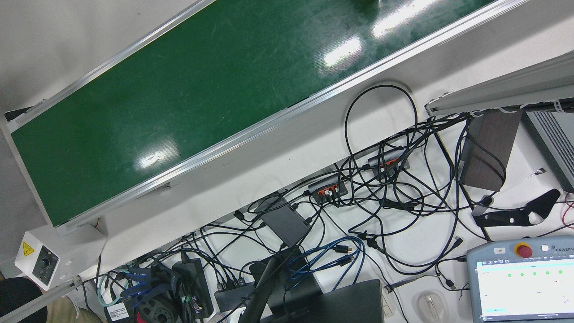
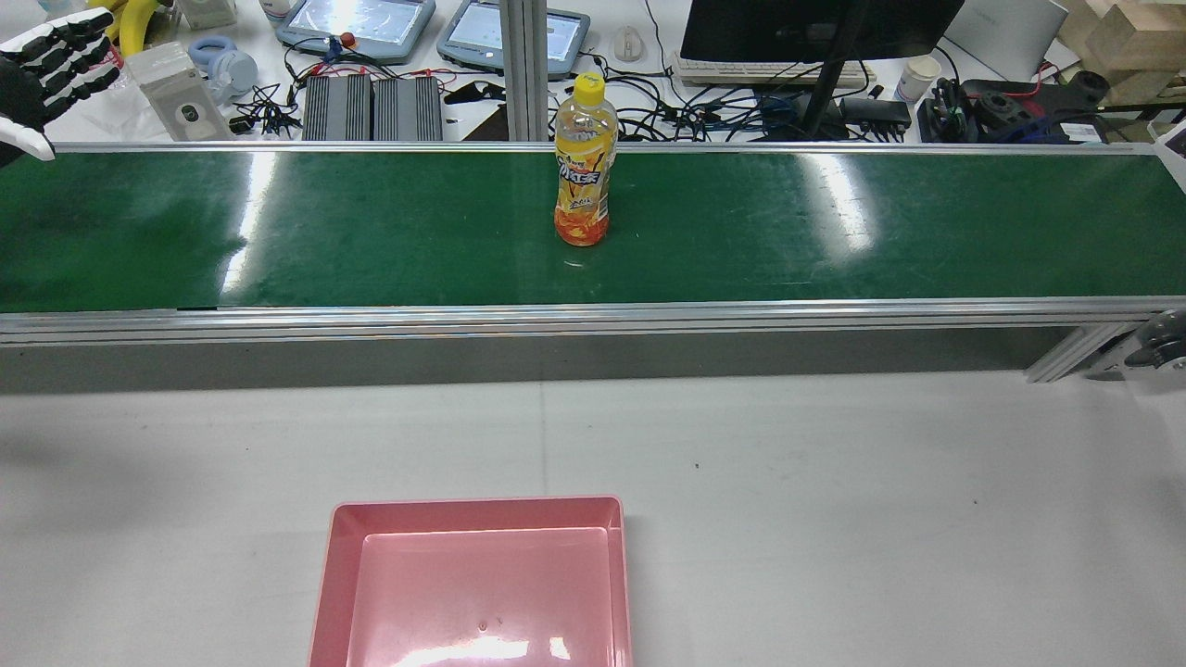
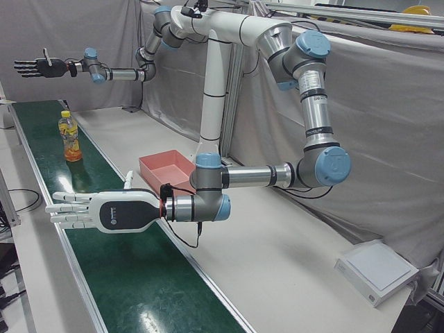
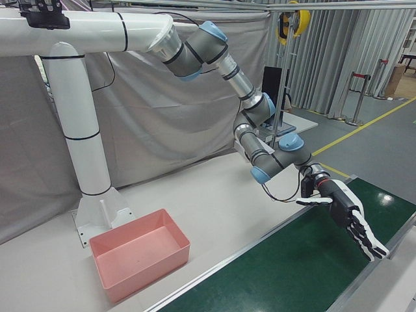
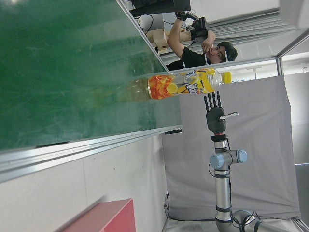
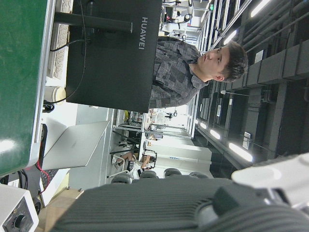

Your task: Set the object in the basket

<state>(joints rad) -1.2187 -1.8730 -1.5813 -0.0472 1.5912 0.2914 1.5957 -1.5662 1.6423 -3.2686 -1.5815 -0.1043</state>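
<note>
A pink basket [image 2: 477, 574] sits empty at the near edge of the white table [image 2: 834, 482], well apart from everything else. Beyond it runs the green belt [image 2: 834, 232], and the orange drink bottle [image 2: 584, 162] stands upright near the middle of the belt, about midway between its edges. The left hand [image 2: 51, 69] hovers flat over the belt's left end, fingers spread, holding nothing. The right hand [image 4: 351, 218] hovers over the belt's right end, fingers also spread and empty. A person [image 5: 200, 48] stands behind the belt's far edge.
</note>
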